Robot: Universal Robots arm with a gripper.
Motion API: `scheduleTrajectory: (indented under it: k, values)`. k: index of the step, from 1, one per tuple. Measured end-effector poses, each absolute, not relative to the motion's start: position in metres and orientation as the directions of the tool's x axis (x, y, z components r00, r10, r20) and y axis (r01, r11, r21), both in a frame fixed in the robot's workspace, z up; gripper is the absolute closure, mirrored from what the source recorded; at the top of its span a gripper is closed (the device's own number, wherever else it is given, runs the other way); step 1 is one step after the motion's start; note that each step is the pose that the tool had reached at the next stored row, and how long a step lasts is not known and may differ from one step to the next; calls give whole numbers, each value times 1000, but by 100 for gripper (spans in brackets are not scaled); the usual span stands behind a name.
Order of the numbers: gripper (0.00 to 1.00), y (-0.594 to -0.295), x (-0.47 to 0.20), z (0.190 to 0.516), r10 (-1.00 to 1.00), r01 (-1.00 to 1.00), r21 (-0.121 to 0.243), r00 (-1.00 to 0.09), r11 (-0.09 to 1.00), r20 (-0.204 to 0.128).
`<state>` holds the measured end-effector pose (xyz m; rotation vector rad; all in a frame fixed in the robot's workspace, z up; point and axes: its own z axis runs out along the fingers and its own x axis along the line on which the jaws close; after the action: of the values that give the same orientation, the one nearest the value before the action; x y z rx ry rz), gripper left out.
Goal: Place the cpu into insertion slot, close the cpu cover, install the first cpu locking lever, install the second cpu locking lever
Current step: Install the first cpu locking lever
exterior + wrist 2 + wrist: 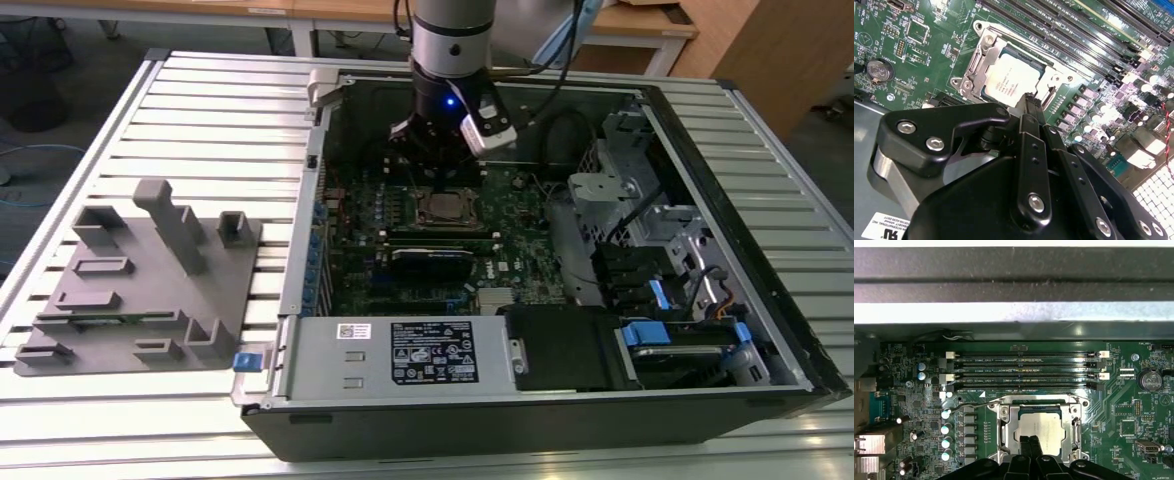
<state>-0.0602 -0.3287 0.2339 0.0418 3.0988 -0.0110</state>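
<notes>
Gripper (1030,102) clenched: fingers (1029,125) pinched together w/ nothing seen btwn them, tips down at the edge of the cpu cover (1056,80). Prob. shut like this so the narrow tip acts as one poker on small hardware rather than a clamp (my judgement). Cpu (1041,429) sits flat inside the insertion slot (1039,408), its dull metal top showing through the cover's cutout, i.e. placing looks done. Cover lies flat round the chip, not tilted up, so it reads as closed. A thin wire lever (971,406) runs beside the slot; can't tell if it's hooked. First wrist view looks straight down: chip square in its frame, fingertips at the frame's edge, RAM slots (1024,371) just past the slot, coin cell (1148,380) well off to one side. Second wrist view looks along the fingers at a slant & adds the gripper body, its links and how close the tips are to the cover's edge. Whether they're touching or just above, can't tell. Exterior view adds the wider layout: arm (451,40) dropping straight into the open PC case (534,420), which lies on its side on the slatted worktop (200,110). A grey fixture tray (134,270) sits well apart on the exterior view's left, and a long black card (430,262) on the board nearer the camera than the slot.
</notes>
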Motion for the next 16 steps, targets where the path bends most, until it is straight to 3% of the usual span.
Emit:
scheduleTrajectory:
  k: [16]
  values:
    - [89, -328, -71, 234, 27, 27, -6, -999, 1000, -43]
